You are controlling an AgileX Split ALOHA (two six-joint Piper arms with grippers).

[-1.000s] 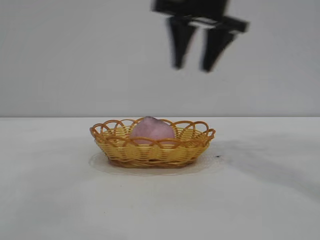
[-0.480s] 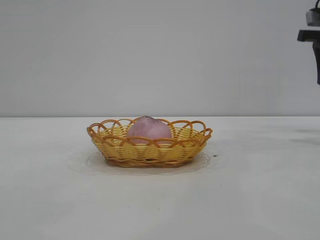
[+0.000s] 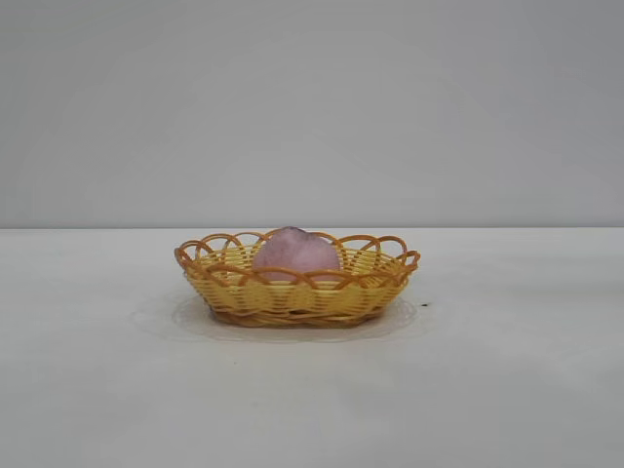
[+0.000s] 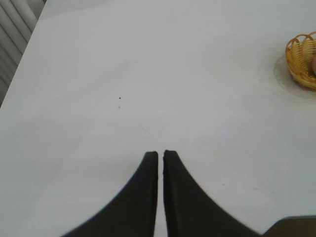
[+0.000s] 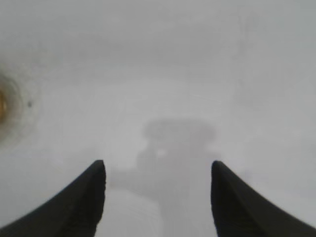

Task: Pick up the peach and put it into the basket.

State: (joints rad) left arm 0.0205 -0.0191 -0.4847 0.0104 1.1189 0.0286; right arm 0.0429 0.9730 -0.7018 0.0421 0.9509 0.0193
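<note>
From the front, only the table (image 3: 507,390), the basket (image 3: 297,292) and the peach (image 3: 295,252) can be seen; neither arm shows here. The peach sits inside the basket, its rounded top rising above the looped rim, roughly in the middle of the weave. The basket stands flat on the white table, about centre, with a tiny dark speck (image 3: 425,305) on the surface just to its right.

The wrist cameras supply what the front view lacks. The left gripper (image 4: 160,154) hangs above bare table, its two dark fingers drawn together with only a hairline slit between the tips, holding nothing. The basket's edge (image 4: 302,59) peeks in at the border of that picture, well apart from the fingers.

The right gripper (image 5: 158,170) is held over the table too, its fingers (image 5: 94,182) spread wide apart and empty, with its own shadow (image 5: 177,148) on the surface below. A sliver of yellow-orange at the picture's border may be the basket, though I cannot tell for sure.
</note>
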